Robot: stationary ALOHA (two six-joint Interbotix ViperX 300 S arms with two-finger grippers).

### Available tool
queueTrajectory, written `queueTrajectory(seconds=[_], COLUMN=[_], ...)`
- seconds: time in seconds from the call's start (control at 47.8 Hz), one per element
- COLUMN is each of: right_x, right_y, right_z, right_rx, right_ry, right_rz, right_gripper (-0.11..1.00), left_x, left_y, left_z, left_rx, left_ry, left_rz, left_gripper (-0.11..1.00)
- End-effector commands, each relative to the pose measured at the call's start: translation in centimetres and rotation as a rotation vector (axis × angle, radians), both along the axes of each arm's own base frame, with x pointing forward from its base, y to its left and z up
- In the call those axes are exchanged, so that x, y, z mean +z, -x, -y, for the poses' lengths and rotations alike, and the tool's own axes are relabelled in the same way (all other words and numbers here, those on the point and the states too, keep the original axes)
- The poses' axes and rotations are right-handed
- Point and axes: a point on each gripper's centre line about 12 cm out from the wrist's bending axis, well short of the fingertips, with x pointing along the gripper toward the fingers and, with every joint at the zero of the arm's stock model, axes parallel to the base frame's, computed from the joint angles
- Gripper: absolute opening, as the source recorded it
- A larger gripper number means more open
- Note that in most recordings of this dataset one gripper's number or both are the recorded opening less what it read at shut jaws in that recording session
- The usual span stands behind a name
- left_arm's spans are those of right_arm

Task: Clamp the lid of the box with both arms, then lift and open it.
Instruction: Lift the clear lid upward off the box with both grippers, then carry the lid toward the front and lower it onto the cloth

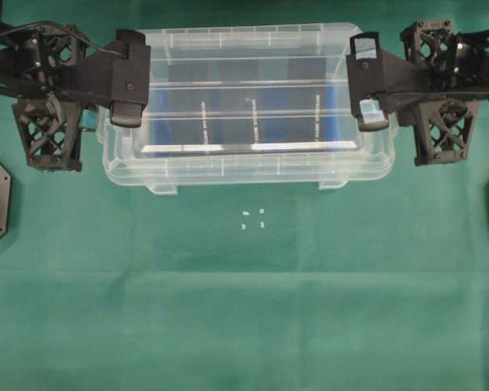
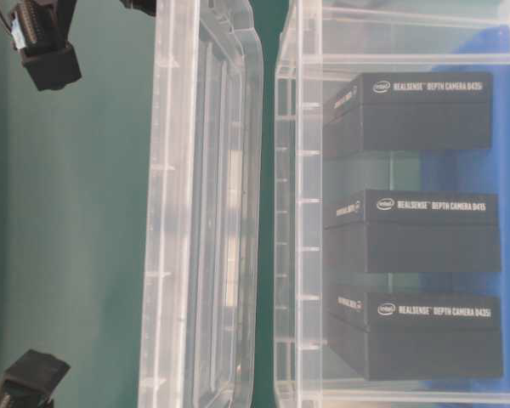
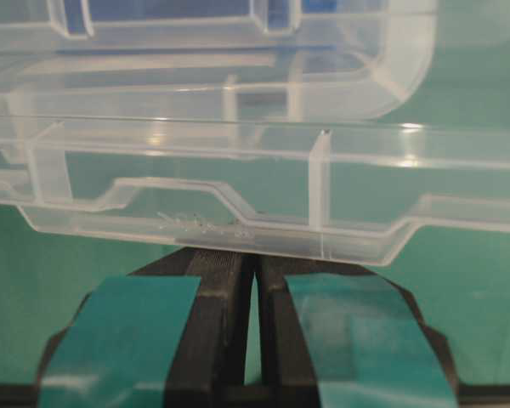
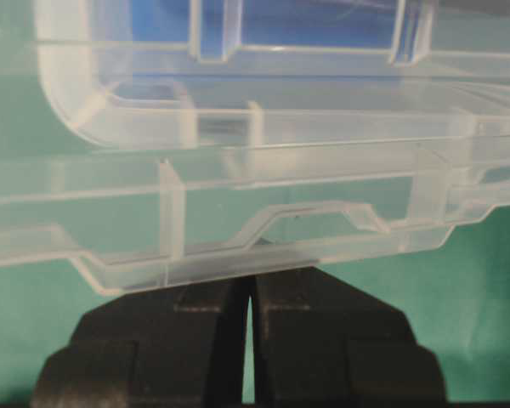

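Your left gripper point(image 1: 129, 81) and right gripper point(image 1: 365, 81) each pinch a short end of the lid point(image 1: 244, 90), holding it level just above the box point(image 1: 244, 167); raise evenly.

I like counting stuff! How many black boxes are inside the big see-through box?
3. In the table-level view the black boxes sit in a row inside the box: one at the top, one in the middle, one at the bottom. None seems hidden.
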Motion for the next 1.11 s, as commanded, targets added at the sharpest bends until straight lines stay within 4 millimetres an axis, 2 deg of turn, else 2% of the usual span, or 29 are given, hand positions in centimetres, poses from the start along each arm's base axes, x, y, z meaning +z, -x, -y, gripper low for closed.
queueTrajectory(seconds=[0.0,0.858,1.088], right_x=[2.9,4.3,4.0], right_y=[-1.2,-1.0,-1.3], right_z=[-1.2,-9.9,-12.3], right_rx=[0.011,0.028,0.036], right_ry=[0.001,0.008,0.011], right_rz=[0.104,0.096,0.08], right_gripper=[0.0,0.0,0.0], left_x=[1.7,1.0,1.0], left_y=[-0.7,-0.5,-0.5], left_z=[0.9,8.9,10.9], left_rx=[-0.011,-0.035,-0.034], left_ry=[-0.003,0.089,0.108], left_rz=[0.07,0.042,0.041], left_gripper=[0.02,0.02,0.02])
